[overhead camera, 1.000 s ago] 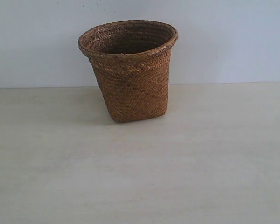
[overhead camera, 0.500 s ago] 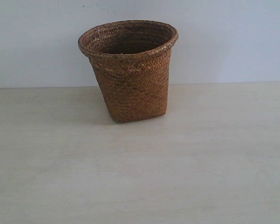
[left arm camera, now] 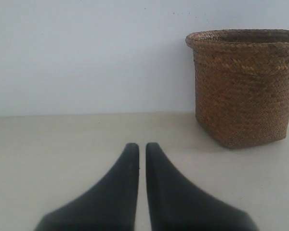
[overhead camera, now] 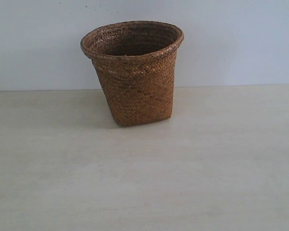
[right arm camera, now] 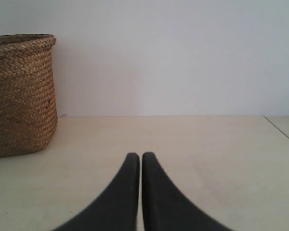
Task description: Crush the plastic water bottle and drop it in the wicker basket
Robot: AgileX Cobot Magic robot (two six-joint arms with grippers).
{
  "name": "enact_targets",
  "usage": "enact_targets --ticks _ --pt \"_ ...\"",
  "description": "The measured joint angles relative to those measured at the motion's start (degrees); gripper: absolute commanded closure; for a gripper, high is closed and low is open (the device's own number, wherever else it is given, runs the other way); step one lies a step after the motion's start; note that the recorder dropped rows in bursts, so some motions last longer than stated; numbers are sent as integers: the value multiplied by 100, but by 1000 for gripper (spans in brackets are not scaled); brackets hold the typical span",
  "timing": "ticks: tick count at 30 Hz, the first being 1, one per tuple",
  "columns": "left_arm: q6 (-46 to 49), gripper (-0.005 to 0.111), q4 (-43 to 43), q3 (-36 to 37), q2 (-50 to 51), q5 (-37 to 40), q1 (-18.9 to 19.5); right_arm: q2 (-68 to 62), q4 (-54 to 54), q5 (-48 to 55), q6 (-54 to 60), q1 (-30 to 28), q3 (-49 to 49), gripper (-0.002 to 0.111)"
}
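The brown wicker basket point(overhead camera: 135, 72) stands upright at the back of the pale table, near the wall; what I can see of its inside from here is dark. It also shows in the left wrist view as the basket point(left arm camera: 245, 86) and in the right wrist view as the basket point(right arm camera: 19, 94). The plastic water bottle is out of view in every frame. My left gripper point(left arm camera: 142, 147) is shut with nothing between its black fingers, well above the table and well short of the basket. My right gripper point(right arm camera: 141, 156) is shut and empty too. Neither gripper shows in the exterior view.
The pale tabletop point(overhead camera: 144, 183) runs up to a plain white wall point(overhead camera: 241, 43). A seam or table edge point(right arm camera: 282, 130) shows at one side of the right wrist view.
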State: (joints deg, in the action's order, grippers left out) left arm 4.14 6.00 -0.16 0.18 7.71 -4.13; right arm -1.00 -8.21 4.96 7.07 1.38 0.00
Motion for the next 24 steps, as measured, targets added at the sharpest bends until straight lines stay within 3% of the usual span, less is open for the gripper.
enact_targets --ticks 24 --pt "-256 102 -85 0 0 903 10 0 0 11 -21 0 8 108"
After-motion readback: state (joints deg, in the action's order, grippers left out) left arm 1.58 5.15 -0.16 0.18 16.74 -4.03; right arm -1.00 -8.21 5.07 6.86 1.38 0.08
